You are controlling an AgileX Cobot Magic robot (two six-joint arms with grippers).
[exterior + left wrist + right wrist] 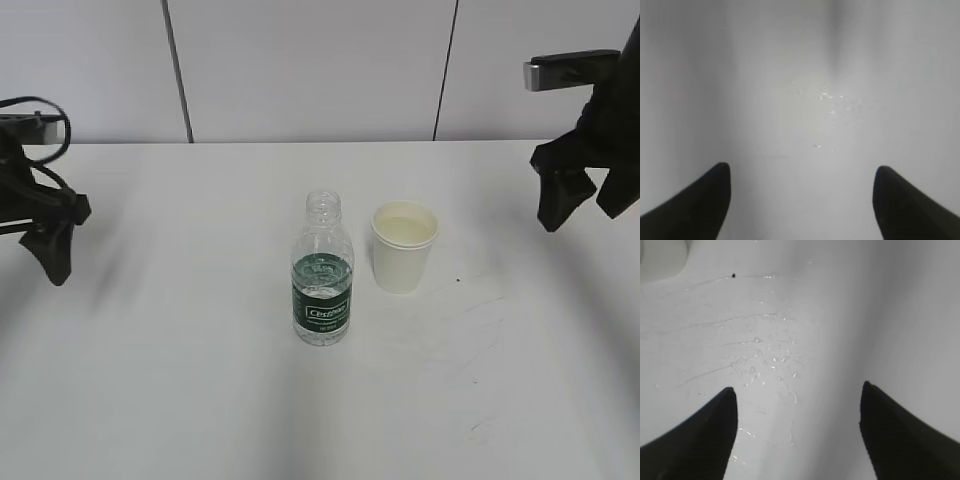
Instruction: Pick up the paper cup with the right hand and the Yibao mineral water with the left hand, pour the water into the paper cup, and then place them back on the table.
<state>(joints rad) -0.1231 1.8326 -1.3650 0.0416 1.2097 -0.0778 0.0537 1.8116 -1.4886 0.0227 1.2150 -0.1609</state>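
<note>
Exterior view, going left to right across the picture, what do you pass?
Left hand → bottle → cup → right hand, all over or on the white table.

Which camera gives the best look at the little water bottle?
The exterior view: the Yibao mineral water stands whole and upright there, capless, beside the paper cup. Both wrist views show only bare table between open jaws, no bottle.
</note>
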